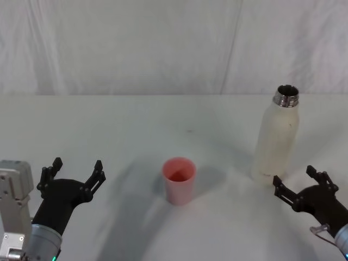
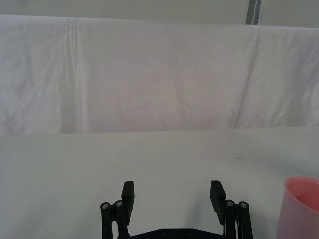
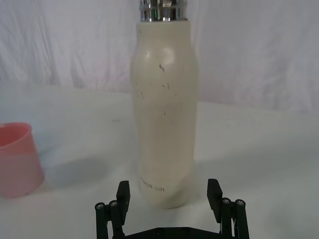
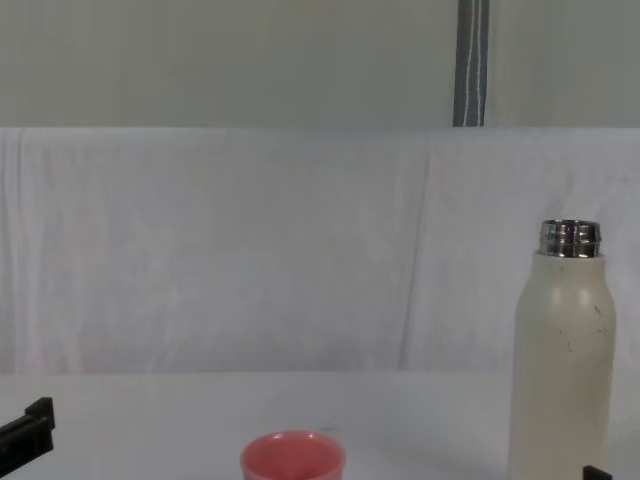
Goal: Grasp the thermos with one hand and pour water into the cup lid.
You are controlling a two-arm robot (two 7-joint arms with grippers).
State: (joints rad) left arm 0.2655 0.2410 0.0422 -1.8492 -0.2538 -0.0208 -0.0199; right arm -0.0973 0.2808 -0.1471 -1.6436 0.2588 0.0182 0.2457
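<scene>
Half the thermos (image 3: 163, 107) base lettering legible, perhaps "GIFT".

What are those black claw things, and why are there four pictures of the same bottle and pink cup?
The claws are a robot's two end effectors, its hands. The left end effector and the right end effector are both open and hold nothing. Four cameras look at once: one on the robot's head looking down, one on its chest looking across, and one on each wrist. On the white table stand a tall cream thermos with its top off and a small pink cup lid. The right end effector sits just in front of the thermos, not touching it.
</scene>
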